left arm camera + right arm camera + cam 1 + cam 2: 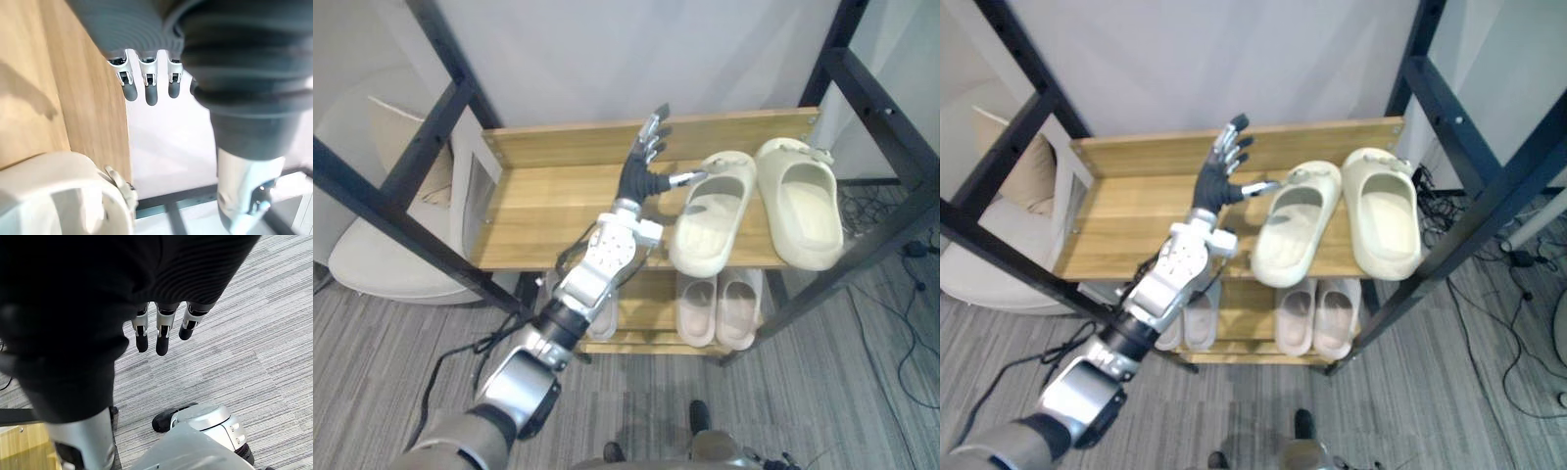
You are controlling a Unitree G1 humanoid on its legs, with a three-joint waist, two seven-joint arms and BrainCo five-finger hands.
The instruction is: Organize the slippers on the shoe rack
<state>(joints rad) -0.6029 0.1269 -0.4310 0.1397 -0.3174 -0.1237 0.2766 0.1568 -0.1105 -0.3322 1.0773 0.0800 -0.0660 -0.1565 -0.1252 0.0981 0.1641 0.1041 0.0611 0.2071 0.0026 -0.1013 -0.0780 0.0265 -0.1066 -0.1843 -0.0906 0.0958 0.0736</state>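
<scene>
Two cream slippers lie side by side on the right of the top wooden shelf (548, 211): the left slipper (710, 217) is slightly angled, the right slipper (800, 201) is straight. My left hand (639, 174) is raised over the shelf just left of them, open with straight fingers. Its thumb points at the left slipper's rim, and I cannot tell whether it touches. In the left wrist view the fingers (145, 89) stretch past the shelf, with the slipper (58, 196) beside them. My right hand (161, 335) hangs open over the carpet.
The lower shelf holds a pale pink pair (717, 308) and another slipper (604, 321) partly behind my arm. Black frame bars (396, 211) (876, 103) flank the rack. A white chair (372, 259) stands at the left, and cables (871, 211) lie on the floor at the right.
</scene>
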